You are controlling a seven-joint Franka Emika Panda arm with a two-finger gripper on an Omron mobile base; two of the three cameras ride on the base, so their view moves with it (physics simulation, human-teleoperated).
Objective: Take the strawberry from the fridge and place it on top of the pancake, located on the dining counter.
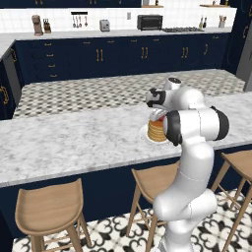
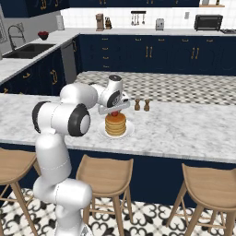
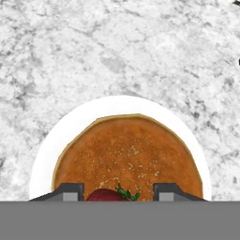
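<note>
The strawberry (image 3: 107,195) sits between the fingertips (image 3: 70,191) of the claw (image 3: 117,192), near the middle of the pancake (image 3: 126,157) in the hand view. Whether the fingers pinch it or have let go cannot be told. Release only when the fruit rests on the stack; lift straight up, clear of the plate (image 3: 51,140) on the counter (image 3: 117,47).
</note>
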